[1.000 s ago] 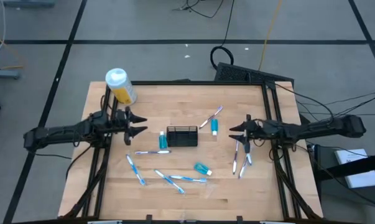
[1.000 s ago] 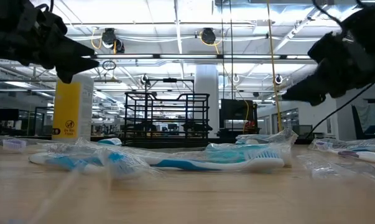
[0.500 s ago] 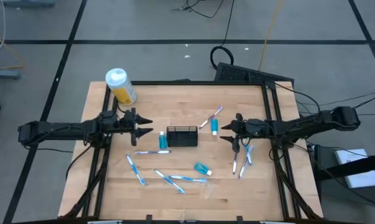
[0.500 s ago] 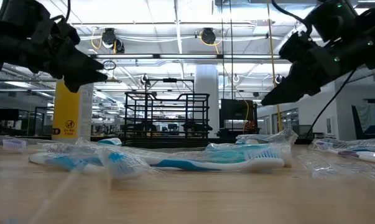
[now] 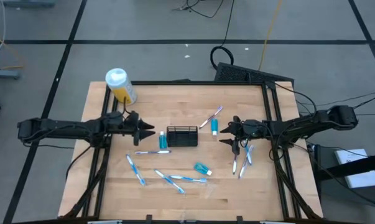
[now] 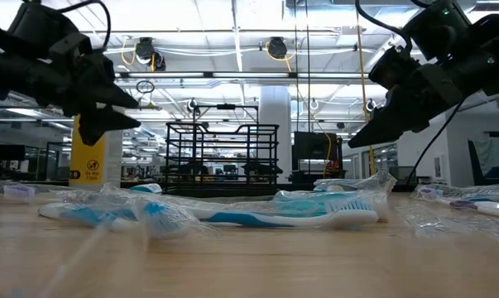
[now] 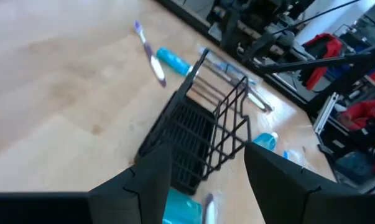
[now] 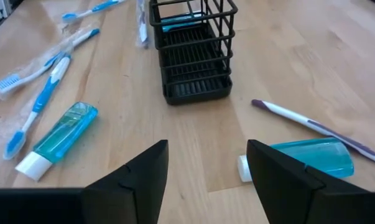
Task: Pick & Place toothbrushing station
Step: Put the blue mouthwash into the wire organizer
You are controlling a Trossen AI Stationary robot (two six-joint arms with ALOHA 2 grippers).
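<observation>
Low view is showing wrapped toothbrushes lying nearest, with the wire basket standing empty at mid-table behind. Both grippers are hovering spread and empty: left gripper just beside the basket, right gripper over a teal tube. Crinkly wrappers are probably risking a slipped pinch, and a low approach could be nudging the basket.
</observation>
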